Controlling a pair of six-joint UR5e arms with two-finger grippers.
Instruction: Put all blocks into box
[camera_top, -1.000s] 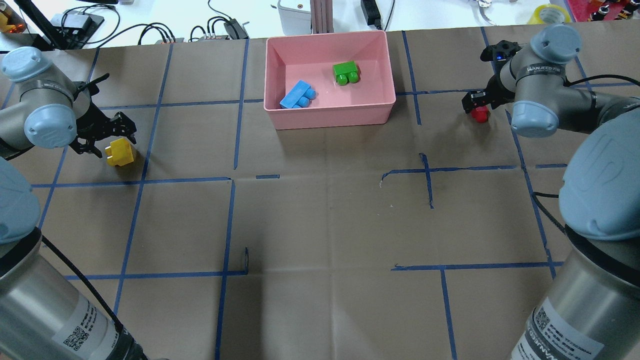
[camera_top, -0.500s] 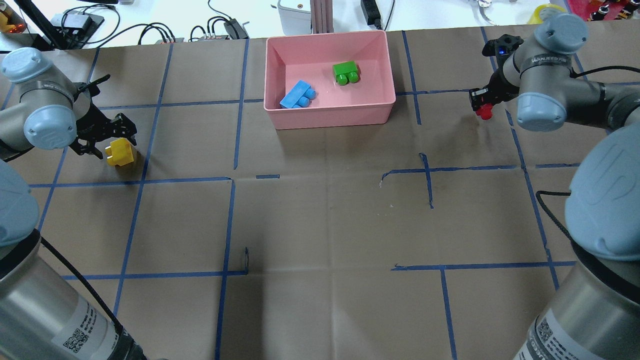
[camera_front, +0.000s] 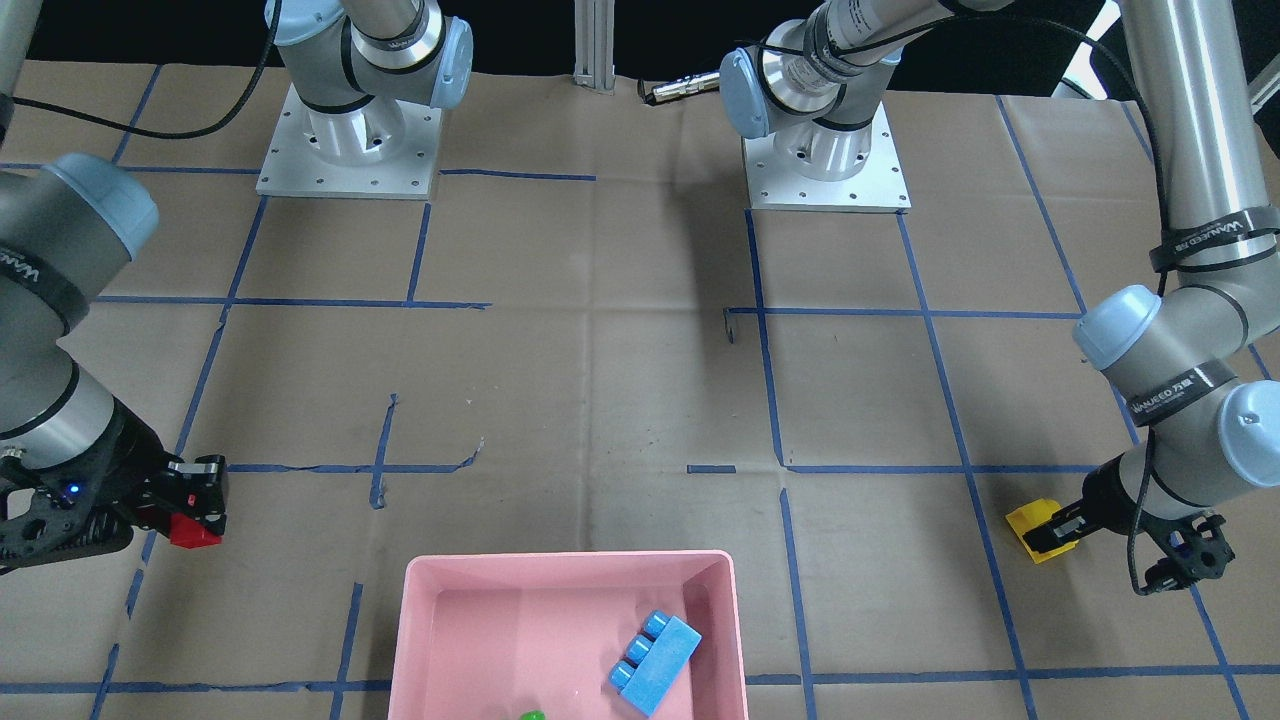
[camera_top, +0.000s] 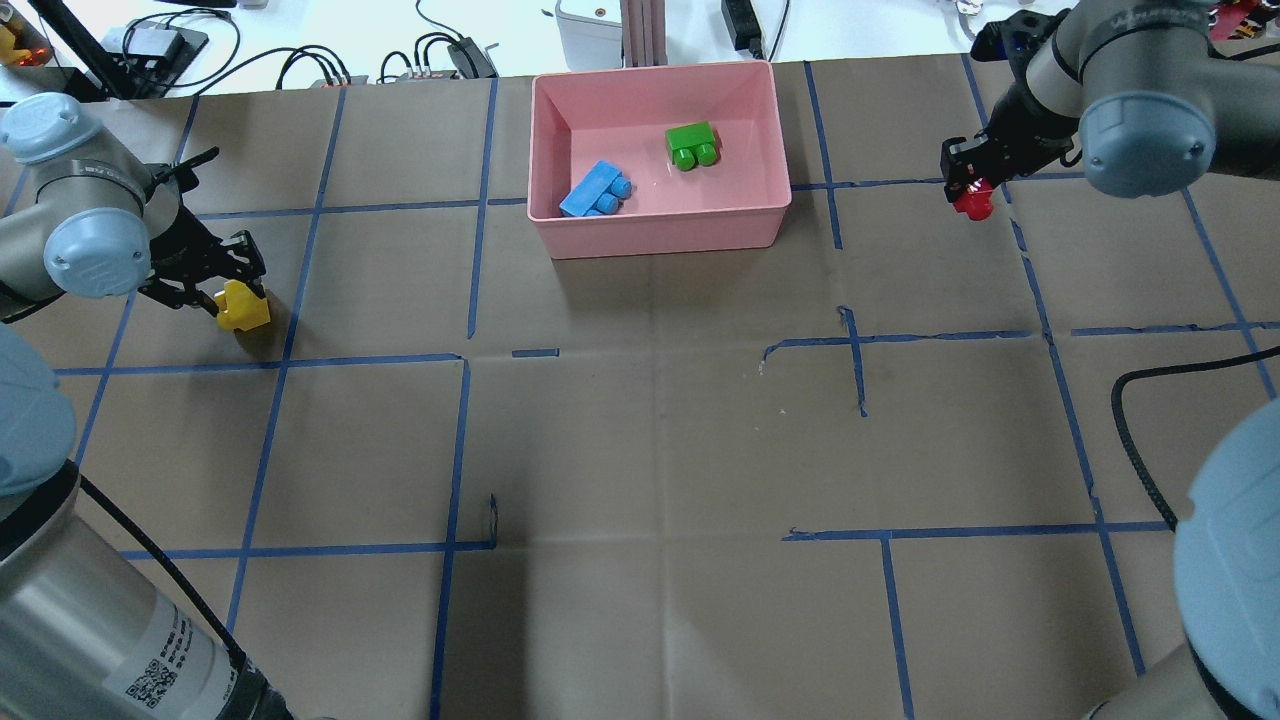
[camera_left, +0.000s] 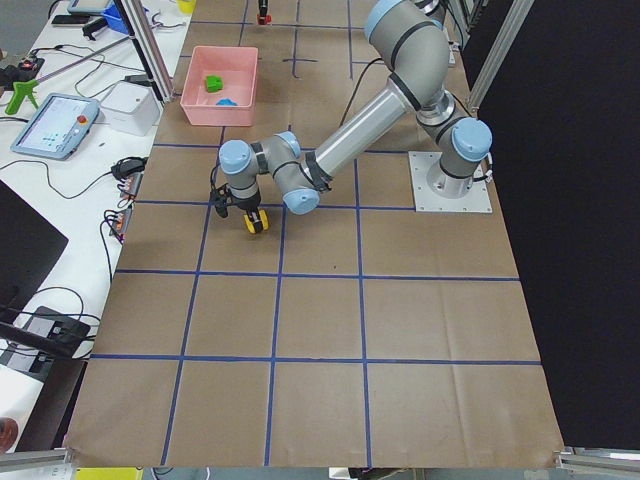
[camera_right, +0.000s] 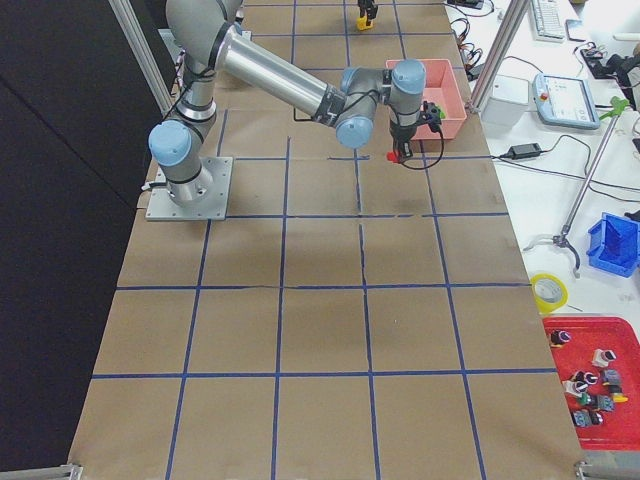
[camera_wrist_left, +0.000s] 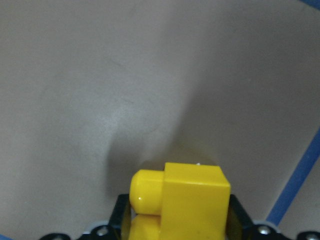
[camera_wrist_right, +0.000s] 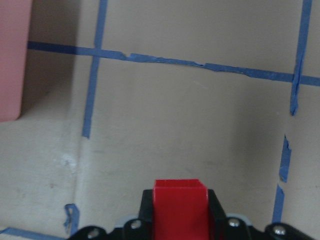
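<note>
My left jaws are closing around the yellow brick (camera_top: 243, 310), out at the left side of the tabletop (camera_top: 650, 430), well apart from the pink box (camera_top: 660, 235). My right jaws are clamped on the red brick (camera_top: 972, 203), holding it clear of the tabletop to the right of the box. The blue brick (camera_top: 592, 190) and the green brick (camera_top: 691, 144) lie inside the box, apart from each other.

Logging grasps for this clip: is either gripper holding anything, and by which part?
Left gripper is still closing around the yellow block, right gripper holds the red block, pinched across opposite sides.
</note>
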